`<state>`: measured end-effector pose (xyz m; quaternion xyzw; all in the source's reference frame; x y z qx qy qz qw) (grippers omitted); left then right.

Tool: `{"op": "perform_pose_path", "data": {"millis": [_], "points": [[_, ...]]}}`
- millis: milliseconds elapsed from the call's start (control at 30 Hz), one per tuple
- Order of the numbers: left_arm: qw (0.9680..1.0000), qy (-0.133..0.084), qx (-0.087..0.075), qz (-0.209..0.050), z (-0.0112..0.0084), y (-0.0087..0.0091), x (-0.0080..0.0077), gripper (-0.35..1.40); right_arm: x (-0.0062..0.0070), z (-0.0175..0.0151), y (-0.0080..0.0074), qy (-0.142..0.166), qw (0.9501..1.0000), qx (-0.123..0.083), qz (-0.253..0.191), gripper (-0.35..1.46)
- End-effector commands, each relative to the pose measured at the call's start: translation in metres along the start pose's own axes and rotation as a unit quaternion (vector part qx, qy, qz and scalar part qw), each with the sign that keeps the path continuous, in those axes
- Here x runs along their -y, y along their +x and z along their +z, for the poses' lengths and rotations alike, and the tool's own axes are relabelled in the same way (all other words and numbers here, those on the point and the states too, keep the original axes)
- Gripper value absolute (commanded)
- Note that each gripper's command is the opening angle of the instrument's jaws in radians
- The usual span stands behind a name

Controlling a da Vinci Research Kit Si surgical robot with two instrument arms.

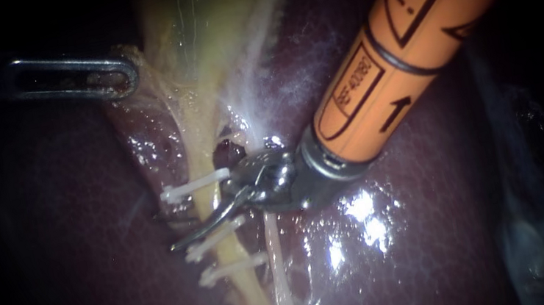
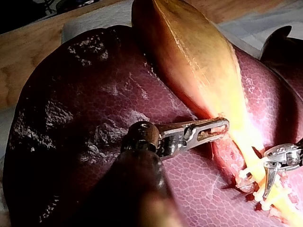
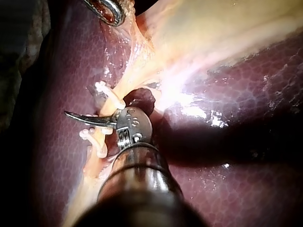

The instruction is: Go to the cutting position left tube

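The right instrument [image 1: 190,235] comes in on an orange shaft, its curved tip laid across the left tube [image 1: 231,253] between 2 of 3 white clips [image 1: 195,184]; whether that tip is spread or pressed together, I cannot tell. The left instrument [image 1: 117,75] has its jaws pinching the edge of the gallbladder [image 1: 187,11].

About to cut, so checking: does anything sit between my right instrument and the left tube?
Nothing visible does. The right instrument, orange-sleeved with a curved metal tip, lies across the pale yellow left tube, between the upper white plastic clip and the two lower white clips.
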<state>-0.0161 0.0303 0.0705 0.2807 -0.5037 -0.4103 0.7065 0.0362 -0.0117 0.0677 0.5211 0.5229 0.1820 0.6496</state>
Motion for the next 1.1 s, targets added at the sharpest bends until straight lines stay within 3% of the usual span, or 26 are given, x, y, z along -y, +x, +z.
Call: {"op": "perform_pose_path", "data": {"millis": [33,133,300,667,800,1100], "points": [[1.0,0.0,0.0,0.0,0.0,0.0,0.0,-0.35,0.0001,0.0001,0.0001,0.002,0.9999,-0.003,-0.01,1.14],[1.0,0.0,0.0,0.0,0.0,0.0,0.0,-0.35,0.0006,0.0002,0.0004,0.007,0.9982,-0.015,-0.058,1.08],[1.0,0.0,0.0,0.0,-0.0001,0.0,0.0,-0.35,0.0018,0.0002,0.0015,-0.001,0.9938,-0.033,-0.106,1.13],[1.0,0.001,0.0,0.0,-0.0002,0.0,0.0,-0.35,0.0062,-0.0006,0.0049,-0.002,0.992,-0.049,-0.116,1.18],[1.0,0.0,-0.003,0.0,-0.0002,0.0,0.0,-0.35,0.0068,-0.0003,0.005,-0.001,0.992,-0.049,-0.116,1.19],[1.0,-0.001,-0.007,0.0,-0.0001,0.0,0.0,-0.35,0.0065,-0.0004,0.0049,-0.002,0.992,-0.049,-0.116,1.19]]}}
